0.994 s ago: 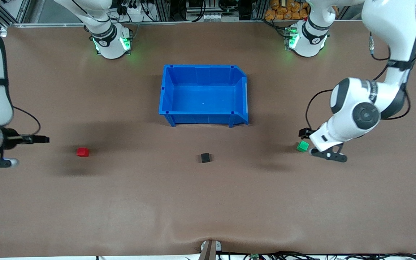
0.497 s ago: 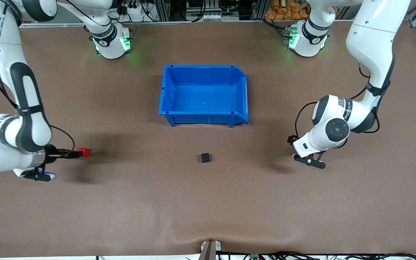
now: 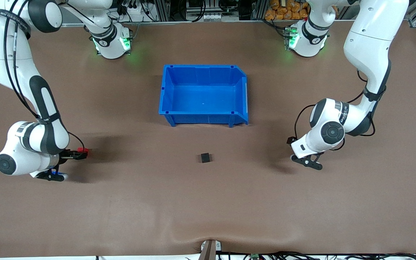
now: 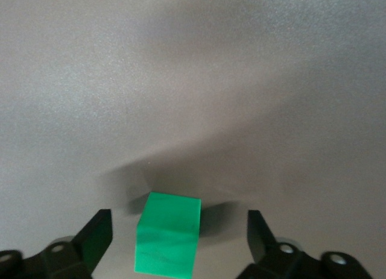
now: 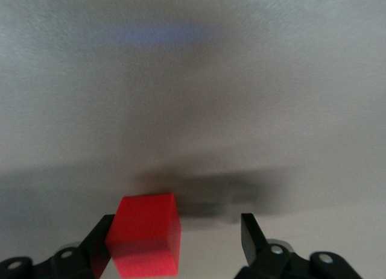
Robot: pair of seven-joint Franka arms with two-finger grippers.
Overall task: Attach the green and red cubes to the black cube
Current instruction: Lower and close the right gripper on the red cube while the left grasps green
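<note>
A: Status? Start with the big stuff.

B: Brown worktop. Blue bin sits mid-table, looks empty, not part of this step. Both arms are down at the worktop, one at each end.

A: Hands?

B: Left hand is low at the left arm's end of the worktop, fingers spread, with the green cube between them. Gaps on both sides, nothing touching yet. The front view hides that cube under the wrist. Right hand is low at the right arm's end, also spread. The red cube sits between its fingers but off-centre, hard against one finger or nearly so; I can't tell if it touches.

A: Black cube?

B: Black cube rests on the worktop nearer the front camera than the bin, roughly midway between the two hands and well apart from both.

A: How to do the grab well?

B: My take: we're at the grasp stage for both colours. Re-centre the right hand before closing, or the near finger shoves the red cube sideways. The green cube looks slightly rotated against the fingers, so close slowly and let the faces square up. Grip low enough that one face stays exposed for mating to the black cube.
</note>
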